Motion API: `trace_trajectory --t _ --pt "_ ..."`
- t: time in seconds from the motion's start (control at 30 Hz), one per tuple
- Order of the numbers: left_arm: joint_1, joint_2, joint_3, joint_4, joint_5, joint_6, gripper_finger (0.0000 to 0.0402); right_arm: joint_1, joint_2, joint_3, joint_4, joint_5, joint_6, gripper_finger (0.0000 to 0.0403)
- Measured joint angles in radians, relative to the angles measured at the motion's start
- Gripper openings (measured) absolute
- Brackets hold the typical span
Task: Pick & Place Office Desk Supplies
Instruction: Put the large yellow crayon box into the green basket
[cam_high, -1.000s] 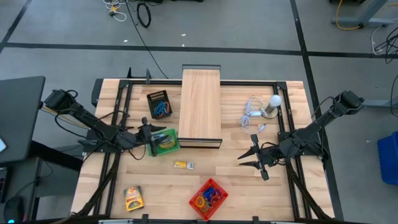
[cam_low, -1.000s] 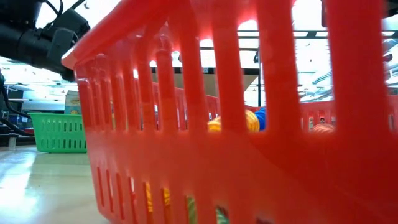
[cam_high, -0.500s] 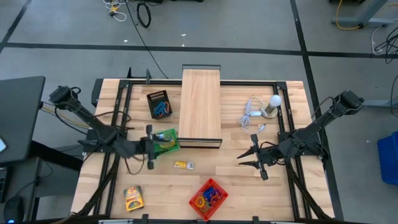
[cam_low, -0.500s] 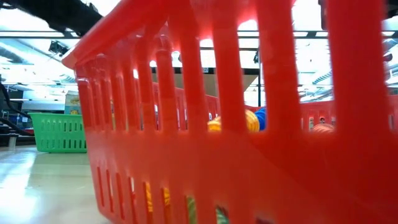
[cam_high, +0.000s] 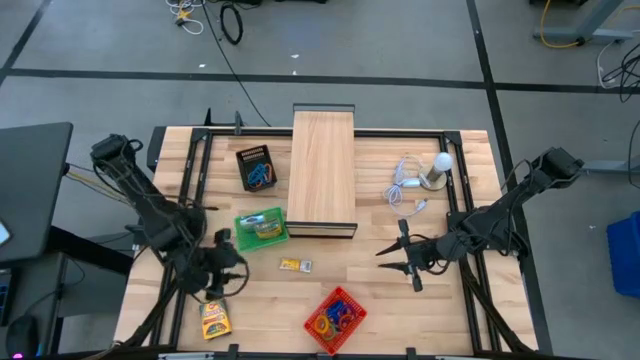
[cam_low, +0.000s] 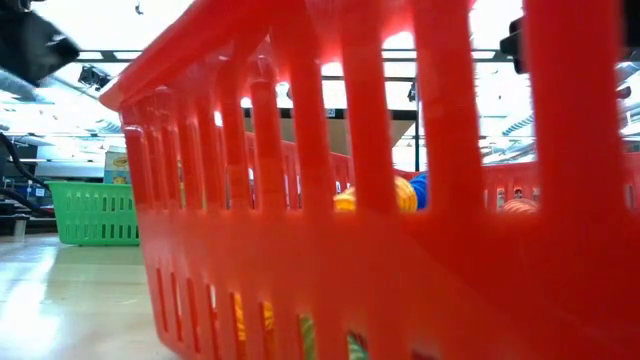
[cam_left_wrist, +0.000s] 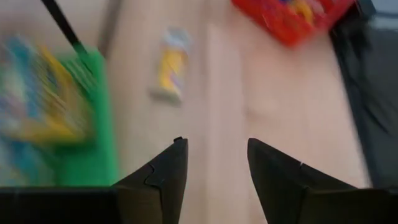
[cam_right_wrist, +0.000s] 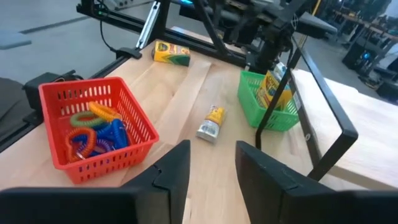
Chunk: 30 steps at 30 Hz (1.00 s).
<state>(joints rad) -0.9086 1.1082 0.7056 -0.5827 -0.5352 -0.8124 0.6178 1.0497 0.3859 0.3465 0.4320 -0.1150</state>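
Tabletop (cam_high: 380, 290) pale wood planks, grey floor around. Left gripper (cam_high: 222, 283) fingers apart, empty, above bare table. Right gripper (cam_high: 398, 259) fingers apart, empty, red basket (cam_high: 335, 320) nearby.

So the long wooden box (cam_high: 323, 170) sits mid-table at the far side, one basket (cam_high: 260, 227) just left of its near end with a crayon box (cam_right_wrist: 275, 87) in it, the small tube (cam_high: 295, 265) nearer, another basket (cam_high: 335, 318) of loops (cam_right_wrist: 93, 130) at the near edge, bulb (cam_high: 441, 164) far right.
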Motion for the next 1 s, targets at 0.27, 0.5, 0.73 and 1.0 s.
trace_trajectory --t 0.27,0.5,0.73,1.0 --pt "-0.135 0.063 0.000 0.021 0.248 -0.340 0.0116 0.000 0.004 0.000 0.001 0.008 0.003 0.0144" --pt "-0.172 0.183 0.000 0.148 0.344 -0.347 0.0006 0.000 0.004 0.000 -0.001 0.041 -0.013 0.0144" --pt "-0.161 0.307 0.028 0.175 0.503 -0.332 0.0003 0.000 0.004 0.000 -0.006 0.064 -0.028 0.0144" --pt "-0.119 0.391 0.050 0.196 0.586 -0.273 0.0002 0.000 0.004 0.000 -0.007 0.096 -0.032 0.0144"
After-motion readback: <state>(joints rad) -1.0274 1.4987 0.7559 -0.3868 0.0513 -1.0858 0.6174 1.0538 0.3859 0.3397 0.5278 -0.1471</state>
